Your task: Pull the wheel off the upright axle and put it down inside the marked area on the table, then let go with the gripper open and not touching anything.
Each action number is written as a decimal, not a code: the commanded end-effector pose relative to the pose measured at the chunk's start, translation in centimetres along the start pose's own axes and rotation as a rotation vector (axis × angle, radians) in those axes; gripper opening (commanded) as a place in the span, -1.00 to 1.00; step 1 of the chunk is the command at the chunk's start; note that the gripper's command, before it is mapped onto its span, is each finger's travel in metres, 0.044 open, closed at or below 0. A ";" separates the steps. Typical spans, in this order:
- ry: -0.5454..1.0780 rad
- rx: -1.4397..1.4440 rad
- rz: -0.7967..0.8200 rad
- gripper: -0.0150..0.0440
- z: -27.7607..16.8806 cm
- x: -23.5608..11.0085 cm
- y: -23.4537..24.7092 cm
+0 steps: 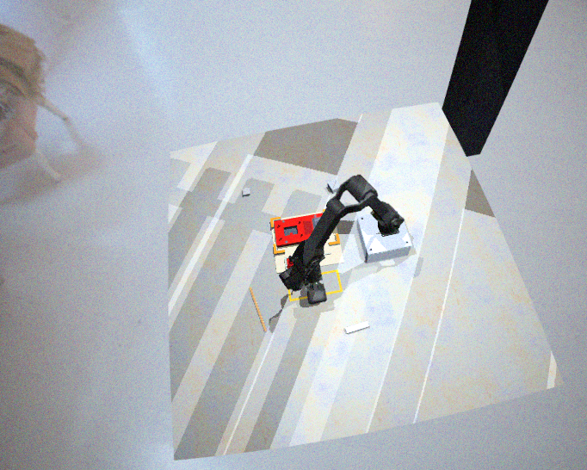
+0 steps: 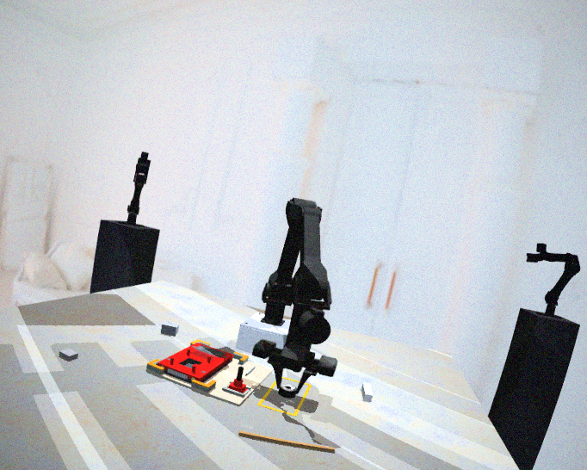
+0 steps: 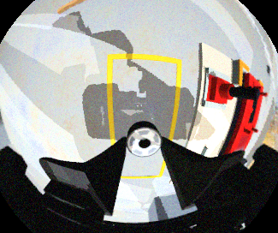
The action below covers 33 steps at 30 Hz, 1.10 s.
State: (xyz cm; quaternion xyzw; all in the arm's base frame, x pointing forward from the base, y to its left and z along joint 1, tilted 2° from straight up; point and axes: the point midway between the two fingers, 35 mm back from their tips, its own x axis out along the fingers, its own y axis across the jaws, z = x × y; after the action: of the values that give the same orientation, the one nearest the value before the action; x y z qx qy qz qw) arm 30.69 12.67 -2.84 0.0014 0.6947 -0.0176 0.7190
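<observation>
Now the gripper [image 3: 143,150] clamps the wheel [image 3: 143,143] above the marked area [image 3: 145,58] — opening too high risks it rolling outside.

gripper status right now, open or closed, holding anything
Gripper: closed on the wheel, held over the yellow marked area, with the axle bare beside it.

Glossy metallic wheel [image 3: 143,144]; matt black hand [image 3: 143,158]
</observation>
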 end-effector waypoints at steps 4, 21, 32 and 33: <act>0.000 0.000 0.000 -0.14 0.0 0.0 0.0; -0.011 -0.005 0.005 0.61 0.0 -5.2 0.0; -0.005 -0.003 -0.001 1.00 -8.0 -10.5 -3.5; -0.005 -0.003 -0.001 1.00 -8.2 -10.5 -3.6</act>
State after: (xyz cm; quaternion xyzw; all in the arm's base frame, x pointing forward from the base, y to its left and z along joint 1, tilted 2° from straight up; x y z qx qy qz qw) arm 23.55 10.12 7.18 0.0017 0.6902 -0.0134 0.7235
